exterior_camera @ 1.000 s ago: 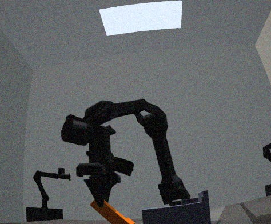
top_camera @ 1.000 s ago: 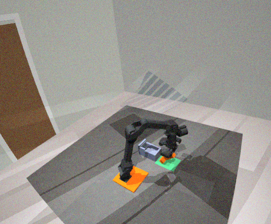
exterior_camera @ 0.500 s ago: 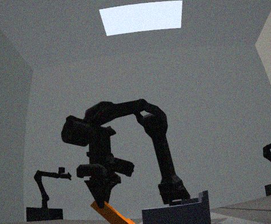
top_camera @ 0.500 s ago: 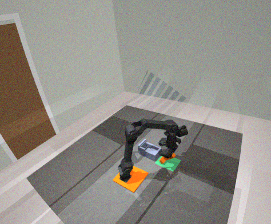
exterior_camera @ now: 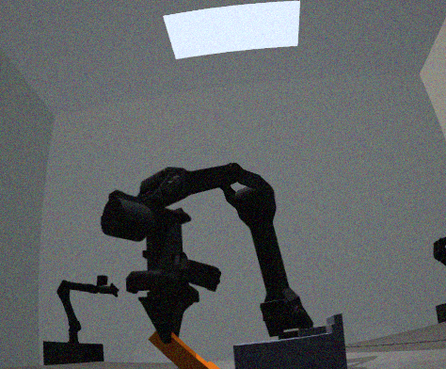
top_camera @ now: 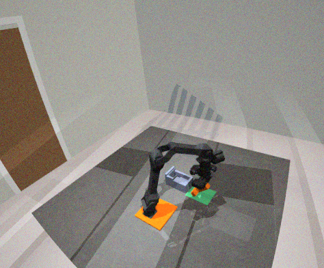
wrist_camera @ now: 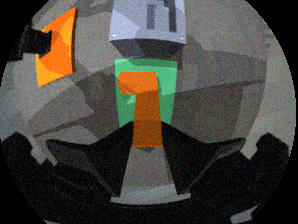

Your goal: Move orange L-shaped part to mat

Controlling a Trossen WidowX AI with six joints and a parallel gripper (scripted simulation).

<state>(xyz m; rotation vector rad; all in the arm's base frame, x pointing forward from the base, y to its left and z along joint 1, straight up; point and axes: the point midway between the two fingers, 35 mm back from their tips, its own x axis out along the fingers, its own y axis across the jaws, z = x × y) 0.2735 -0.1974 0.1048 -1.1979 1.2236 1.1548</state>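
Observation:
The orange L-shaped part is out of the tray and tilted over the green mat. Its L-shaped end is low on the tray side, and its plain end is raised between the fingertips. Whether its low end touches the mat is hard to tell. My gripper points down and is slightly open, its fingers close on either side of the raised end; no clear gap shows. The grey tray stands beside the mat, its pocket empty.
The tray has a raised wall at its far end. An orange square plate lies under the arm's base. Other dark arms stand in the background of the exterior view.

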